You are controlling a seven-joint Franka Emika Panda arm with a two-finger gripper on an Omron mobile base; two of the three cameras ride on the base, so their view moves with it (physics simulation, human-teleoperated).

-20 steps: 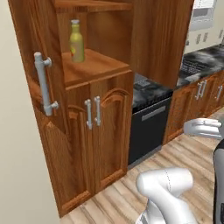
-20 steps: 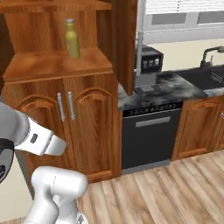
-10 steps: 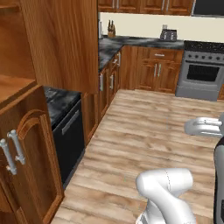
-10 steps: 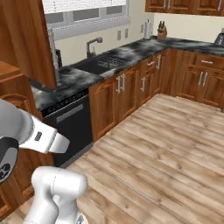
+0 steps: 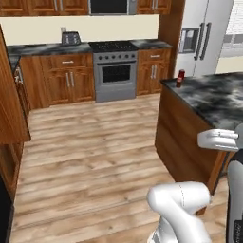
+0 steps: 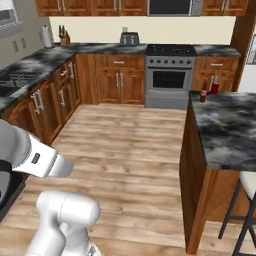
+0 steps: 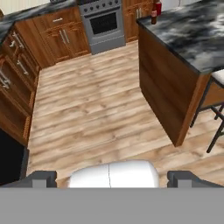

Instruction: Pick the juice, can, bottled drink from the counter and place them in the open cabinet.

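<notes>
Left side, right base view: a sink counter run (image 6: 30, 65) lines the wall, with a stove (image 6: 169, 75) at the far end; open floor (image 6: 125, 145) lies between these and the counter (image 6: 225, 130) on the right. The bottle (image 6: 203, 95) and can (image 6: 215, 88) stand upright at the counter's far corner, just beside each other and near the edge. The gripper (image 7: 111, 177) is spread wide with nothing between the jaws, well apart from both items. Judged step: approach to the counter for a pick; the base should close along the near side, clear of the stool (image 6: 245, 190), and stop once the far corner is within reach. The bottle sits nearer the approach and is slim, so taking it first, square on and at mid-height, would avoid tipping it into the can. View comparison: the right base and hand views separate bottle (image 7: 154, 16) from can (image 7: 158, 8); the left base view gives one red shape, read as the can (image 5: 180, 78), and I cannot tell the bottle apart there; it does show a fridge (image 5: 201, 38) behind the counter (image 5: 213, 99).
</notes>
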